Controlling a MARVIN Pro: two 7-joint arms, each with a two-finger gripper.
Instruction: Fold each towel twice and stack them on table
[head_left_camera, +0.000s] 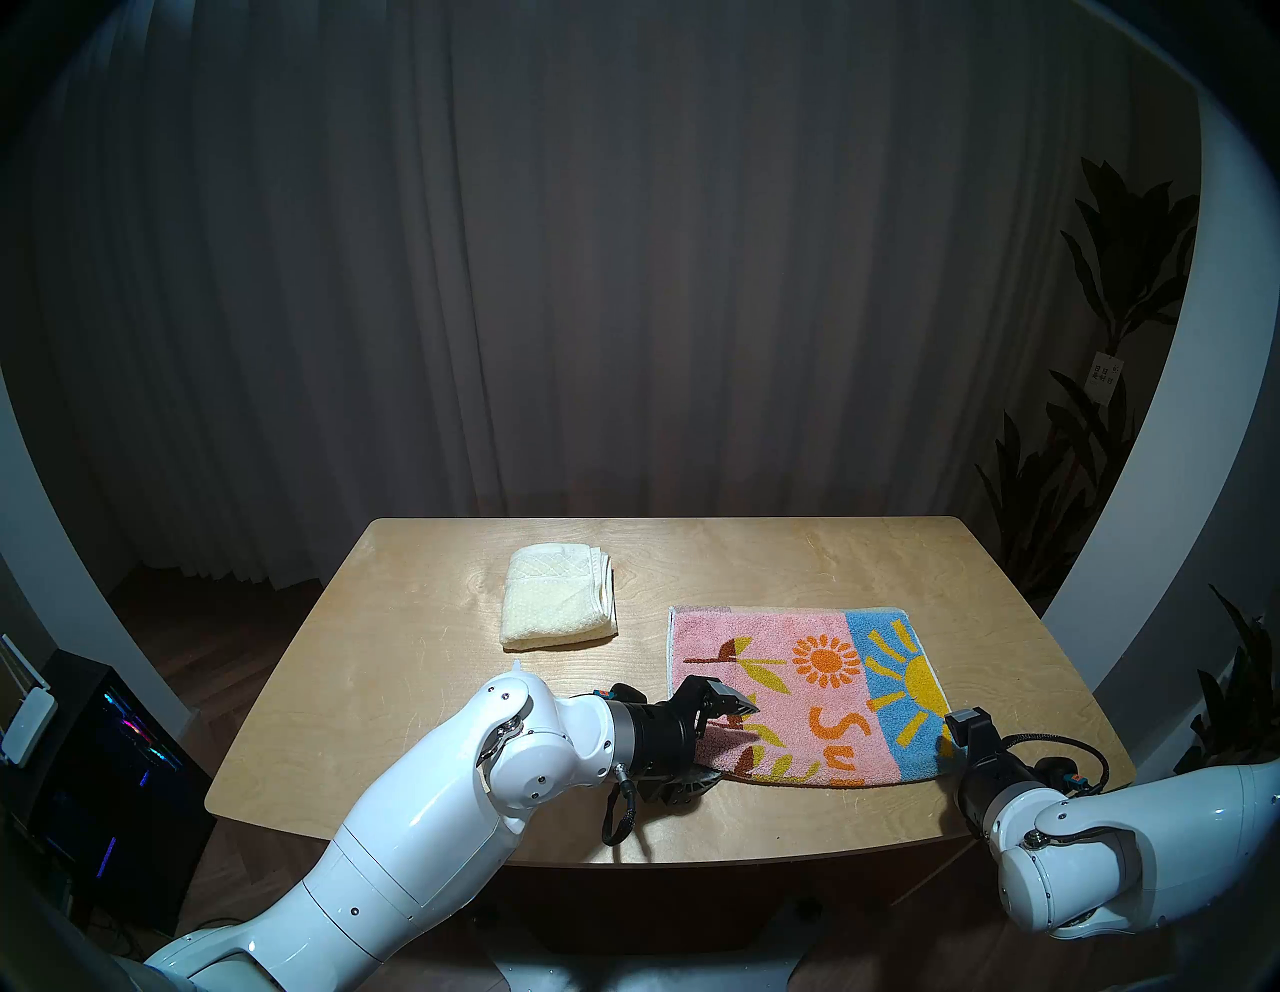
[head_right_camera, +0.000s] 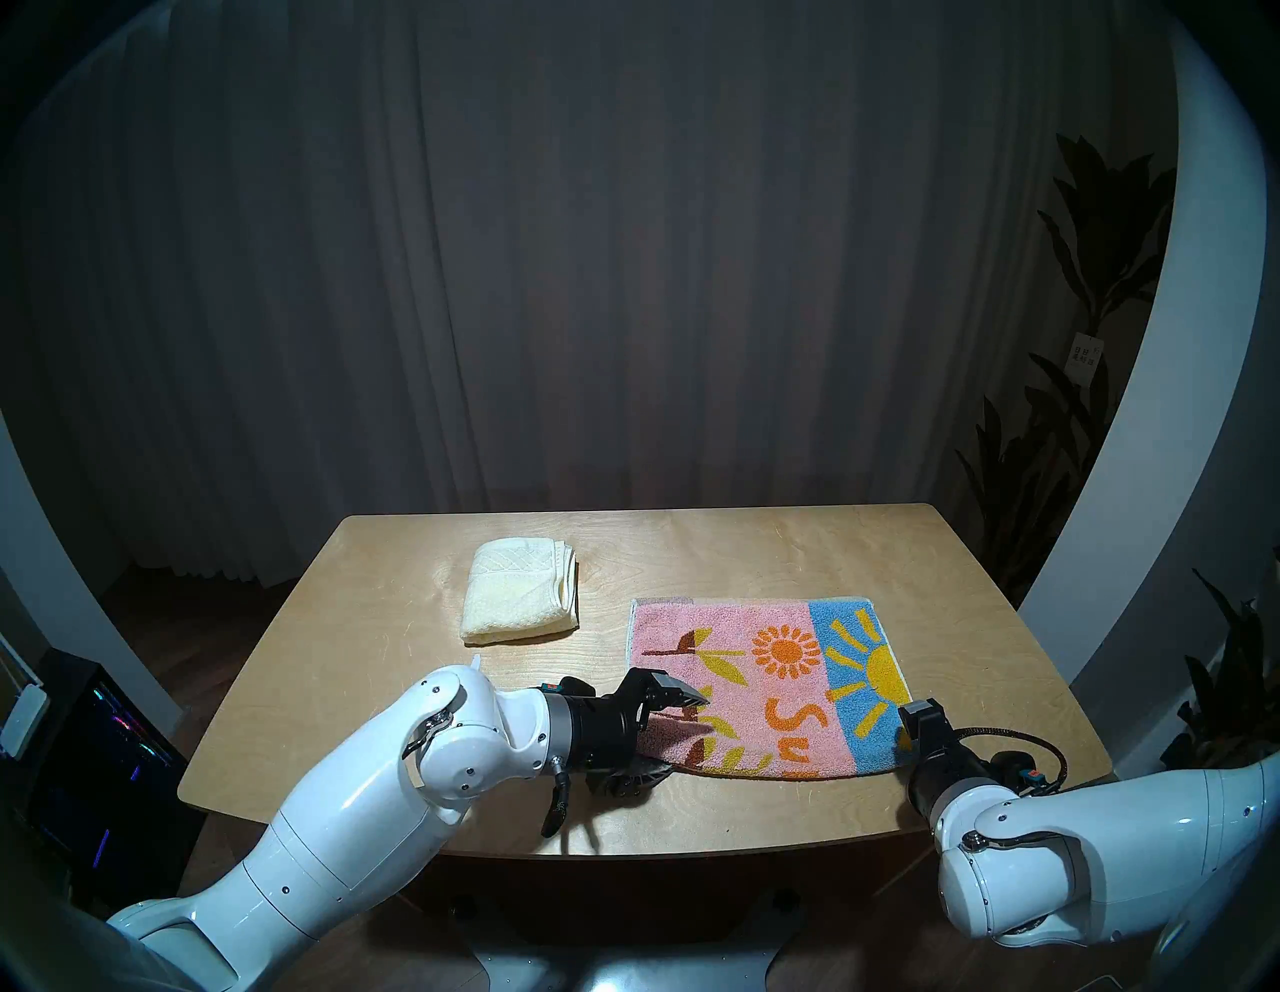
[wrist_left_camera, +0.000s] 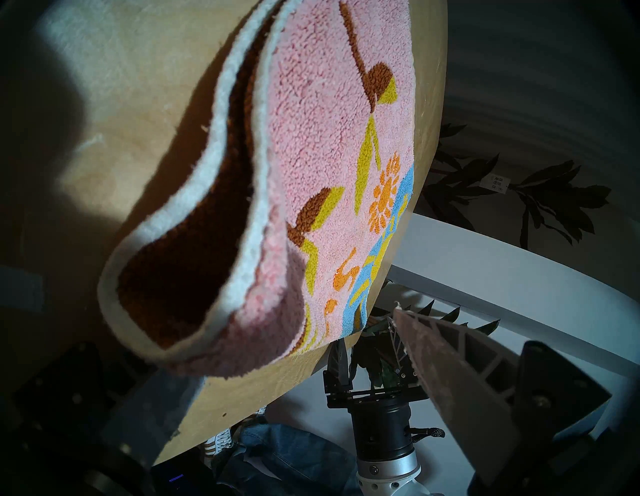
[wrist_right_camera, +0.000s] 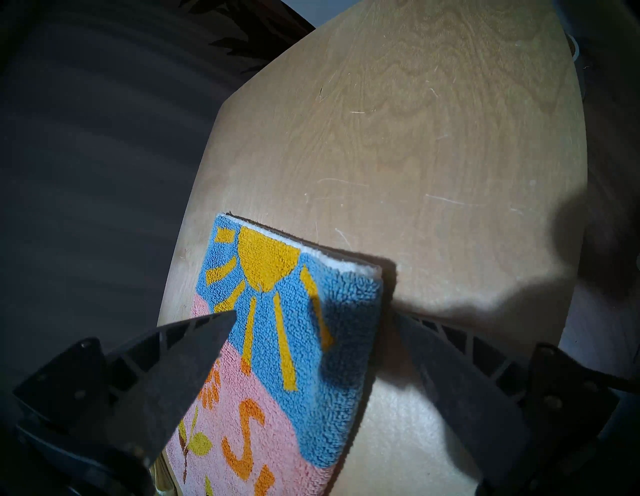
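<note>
**Patterned towel folded once; cream towel folded apart**

The patterned towel lies near-right on the worktop, orange letters "Su" legible. Cream towel sits folded, far-left. Left gripper stands spread wide about the towel's raised near-left corner; right gripper likewise spread at the blue corner. Neither is clamped.

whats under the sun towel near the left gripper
At the left gripper, the sun towel lies folded double: its lifted pink top layer gapes over a brown, white-edged lower layer, which lies on the table. Further in, the layers are hidden.
</note>
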